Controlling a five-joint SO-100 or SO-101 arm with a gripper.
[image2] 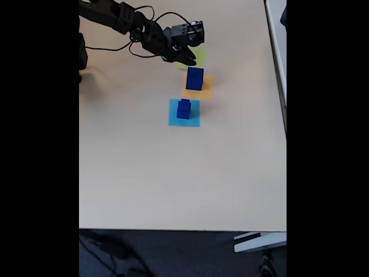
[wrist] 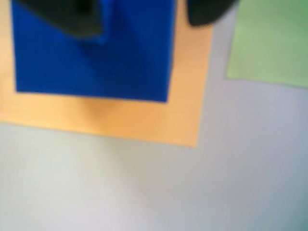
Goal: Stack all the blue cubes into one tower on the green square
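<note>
One large blue cube (image2: pixel 194 78) sits on your orange square (image2: pixel 198 92); your gripper (image2: pixel 187 60), at its 11 o'clock, hangs open and empty.

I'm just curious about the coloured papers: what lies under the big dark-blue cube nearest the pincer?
A flat orange paper square lies under the large dark-blue cube, its edges showing around it in the wrist view. The part beneath the cube is covered.

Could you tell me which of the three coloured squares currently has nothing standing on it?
The green square; the orange square and light-blue square each carry blue cubes.
</note>
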